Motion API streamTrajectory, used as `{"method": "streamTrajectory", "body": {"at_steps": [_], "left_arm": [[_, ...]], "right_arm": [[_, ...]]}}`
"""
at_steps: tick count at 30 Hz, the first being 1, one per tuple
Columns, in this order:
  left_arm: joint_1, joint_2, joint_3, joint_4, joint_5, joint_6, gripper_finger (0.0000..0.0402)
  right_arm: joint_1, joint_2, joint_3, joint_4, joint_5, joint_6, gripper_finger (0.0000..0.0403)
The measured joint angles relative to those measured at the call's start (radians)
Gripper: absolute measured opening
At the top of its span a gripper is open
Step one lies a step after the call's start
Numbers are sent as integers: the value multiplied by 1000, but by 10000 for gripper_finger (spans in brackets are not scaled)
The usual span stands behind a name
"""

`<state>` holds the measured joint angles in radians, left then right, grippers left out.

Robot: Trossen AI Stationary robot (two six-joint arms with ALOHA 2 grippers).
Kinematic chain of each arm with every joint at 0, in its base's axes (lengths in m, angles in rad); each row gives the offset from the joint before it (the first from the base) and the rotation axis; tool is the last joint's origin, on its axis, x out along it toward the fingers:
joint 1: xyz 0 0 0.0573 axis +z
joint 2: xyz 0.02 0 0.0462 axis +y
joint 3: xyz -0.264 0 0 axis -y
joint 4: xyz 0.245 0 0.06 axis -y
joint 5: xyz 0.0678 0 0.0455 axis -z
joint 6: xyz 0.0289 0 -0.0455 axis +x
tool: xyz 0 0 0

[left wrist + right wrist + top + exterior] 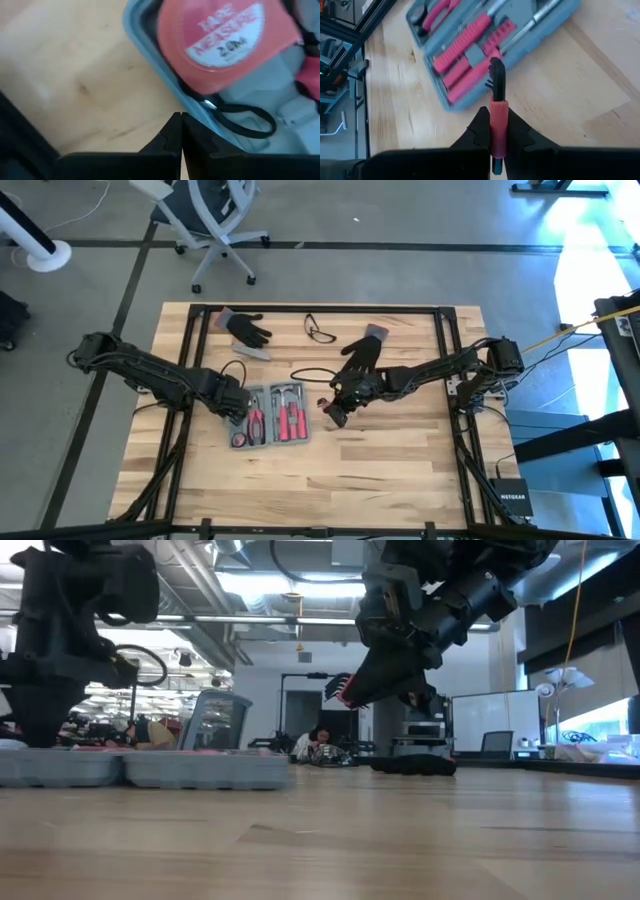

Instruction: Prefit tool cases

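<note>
My right fingers (496,136) pinch a pink-handled tool (497,107) above the desk (580,90), just beside the open case (270,416). I judge I'm mid-fitting: next, lower it into a free recess. Farther off, my left fingers (179,136), pressed together, rest at the case's edge.

A blue-grey tool case (271,416) lies open on a pale, light-grained wooden table (400,470) with a black frame. Inside the case are pink-red handled tools and a pink-red tape measure (220,40) with a white label printed in pink-red letters. The right gripper (496,131) is black and clamps a tool (497,112) with a pink-red handle and dark tip. Two black gloves (247,328) lie on the far side of the table.
</note>
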<state>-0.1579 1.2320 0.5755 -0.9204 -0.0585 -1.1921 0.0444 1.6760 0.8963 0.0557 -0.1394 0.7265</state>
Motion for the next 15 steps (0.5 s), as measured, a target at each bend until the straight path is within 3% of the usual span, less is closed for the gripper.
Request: {"method": "streamTrajectory", "body": {"at_steps": [6,15], "left_arm": [[-30,3,-6,37,-61,-115,0],[-29,25,-5,318,-116,-226,0]], "right_arm": [[-1,-12,0,-4,21,6,12],[-6,-12,0,-6,3,0,12]]}}
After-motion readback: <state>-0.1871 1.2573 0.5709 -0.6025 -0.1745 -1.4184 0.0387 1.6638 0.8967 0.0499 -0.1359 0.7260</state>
